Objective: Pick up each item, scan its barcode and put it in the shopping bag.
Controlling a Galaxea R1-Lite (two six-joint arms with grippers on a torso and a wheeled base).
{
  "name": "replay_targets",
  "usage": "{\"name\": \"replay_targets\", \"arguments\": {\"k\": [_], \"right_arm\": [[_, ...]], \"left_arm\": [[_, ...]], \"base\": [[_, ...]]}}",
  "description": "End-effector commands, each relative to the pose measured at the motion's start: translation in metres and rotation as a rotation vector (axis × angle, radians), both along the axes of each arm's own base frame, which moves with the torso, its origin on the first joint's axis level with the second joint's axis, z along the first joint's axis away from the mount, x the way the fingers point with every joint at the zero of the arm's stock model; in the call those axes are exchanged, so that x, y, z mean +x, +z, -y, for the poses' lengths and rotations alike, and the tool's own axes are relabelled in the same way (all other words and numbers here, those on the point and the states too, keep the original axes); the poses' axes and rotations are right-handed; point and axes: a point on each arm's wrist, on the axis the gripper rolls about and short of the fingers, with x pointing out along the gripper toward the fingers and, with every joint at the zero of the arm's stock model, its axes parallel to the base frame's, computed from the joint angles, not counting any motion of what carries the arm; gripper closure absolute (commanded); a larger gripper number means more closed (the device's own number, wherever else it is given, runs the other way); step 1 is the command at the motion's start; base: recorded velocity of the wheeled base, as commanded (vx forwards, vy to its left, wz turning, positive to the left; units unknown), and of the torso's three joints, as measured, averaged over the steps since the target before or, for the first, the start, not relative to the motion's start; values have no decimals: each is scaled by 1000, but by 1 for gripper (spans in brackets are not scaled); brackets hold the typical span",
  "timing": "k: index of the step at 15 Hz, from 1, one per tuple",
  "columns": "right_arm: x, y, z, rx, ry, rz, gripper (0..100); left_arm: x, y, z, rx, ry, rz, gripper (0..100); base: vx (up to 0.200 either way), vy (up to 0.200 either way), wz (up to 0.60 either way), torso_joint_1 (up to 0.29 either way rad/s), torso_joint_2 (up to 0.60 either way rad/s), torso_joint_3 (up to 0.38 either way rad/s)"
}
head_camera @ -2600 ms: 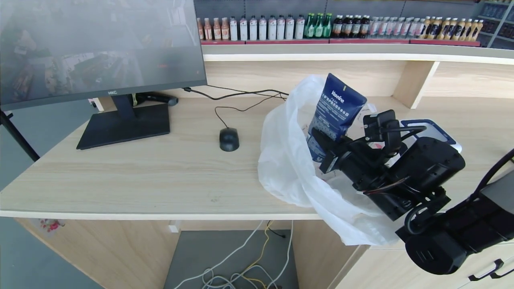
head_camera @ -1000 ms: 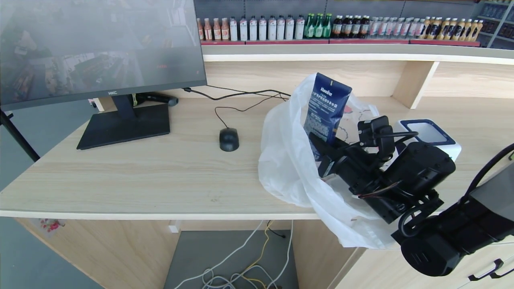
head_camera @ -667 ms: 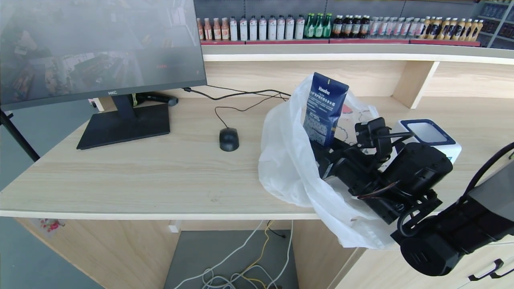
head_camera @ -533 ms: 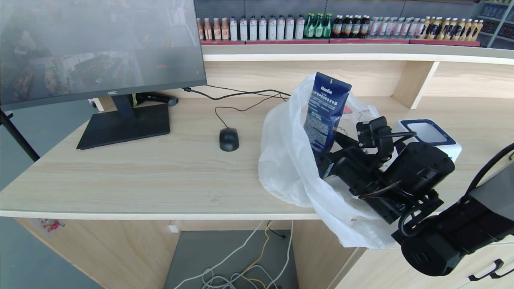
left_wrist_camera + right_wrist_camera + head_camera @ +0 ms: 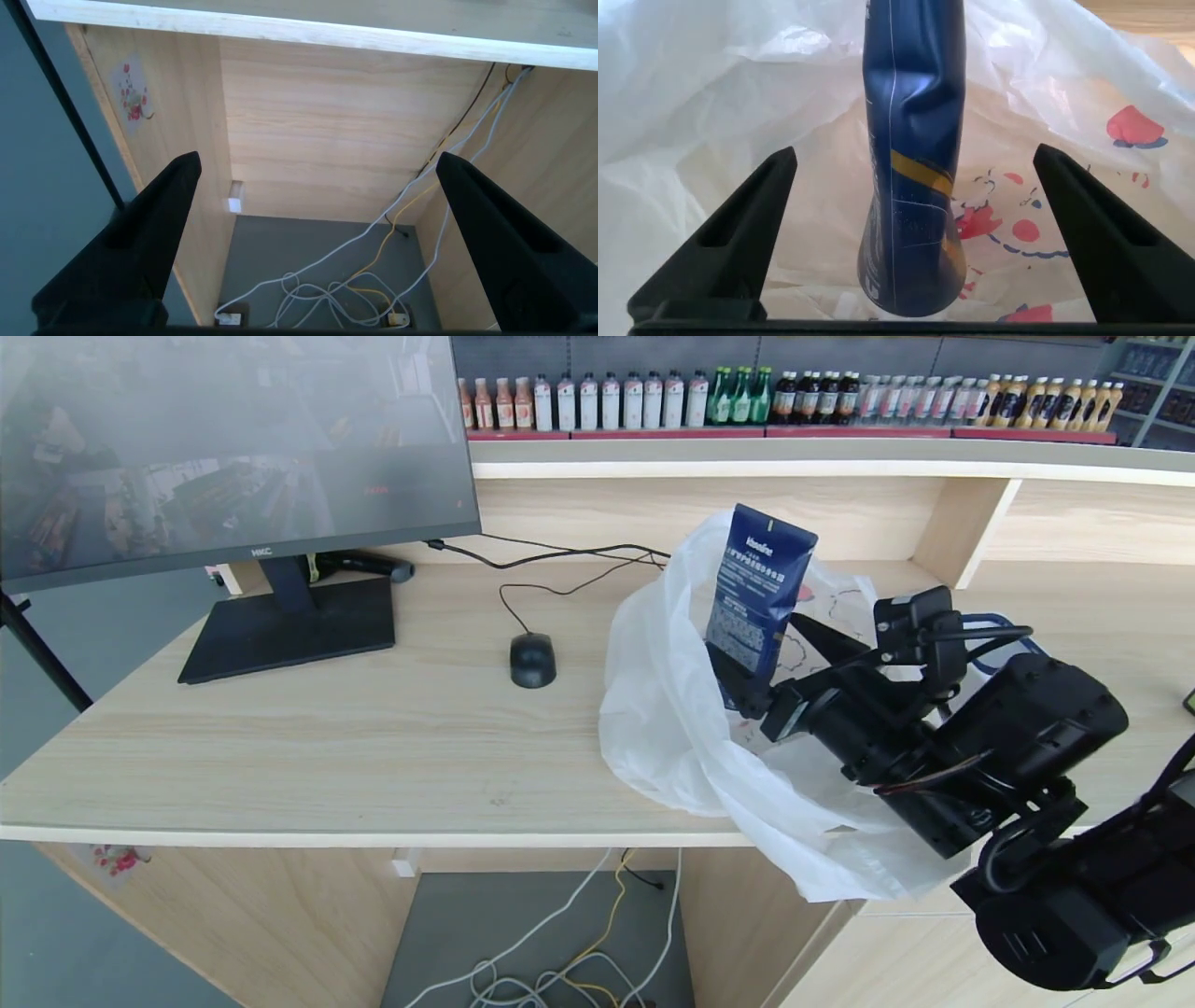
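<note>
Gripper status: my left gripper (image 5: 318, 159) is spread wide, in front of the counter (image 5: 373, 756). My right gripper (image 5: 915, 154) is also spread, one finger on each side of the blue pouch (image 5: 761, 579) without touching it. The pouch stands upright inside the white shopping bag (image 5: 653, 728).

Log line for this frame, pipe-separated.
step: bagging | right gripper: open, fingers either side of blue pouch | blue pouch: standing in shopping bag | left gripper: open, empty, facing counter front

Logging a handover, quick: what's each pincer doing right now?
Left pincer: open, empty.
Right pincer: open, not gripping the pouch in the bag.
</note>
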Motion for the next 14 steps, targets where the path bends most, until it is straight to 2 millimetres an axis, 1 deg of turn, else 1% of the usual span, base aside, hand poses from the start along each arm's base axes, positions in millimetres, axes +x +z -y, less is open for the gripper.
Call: {"name": "replay_targets", "arguments": {"k": [1, 3, 5, 6, 9, 12, 14], "right_arm": [[-16, 14, 6, 16, 7, 32, 0], [-25, 21, 10, 24, 9, 49, 0], [-39, 23, 12, 21, 30, 50, 0], [-43, 24, 13, 23, 31, 51, 0], [-58, 29, 21, 25, 35, 62, 0], [-70, 31, 28, 26, 36, 67, 0], [-74, 31, 30, 26, 36, 67, 0]], "left_arm": [[0, 0, 0, 0, 0, 0, 0], [0, 0, 0, 0, 0, 0, 0], [0, 0, 0, 0, 0, 0, 0], [0, 0, 0, 0, -2, 0, 0], [0, 0, 0, 0, 0, 0, 0], [0, 0, 0, 3, -2, 0, 0], [0, 0, 0, 3, -2, 0, 0]], "base": [[0, 0, 0, 0, 0, 0], [0, 0, 0, 0, 0, 0], [0, 0, 0, 0, 0, 0], [0, 0, 0, 0, 0, 0], [0, 0, 0, 0, 0, 0], [0, 0, 0, 0, 0, 0], [0, 0, 0, 0, 0, 0]]}}
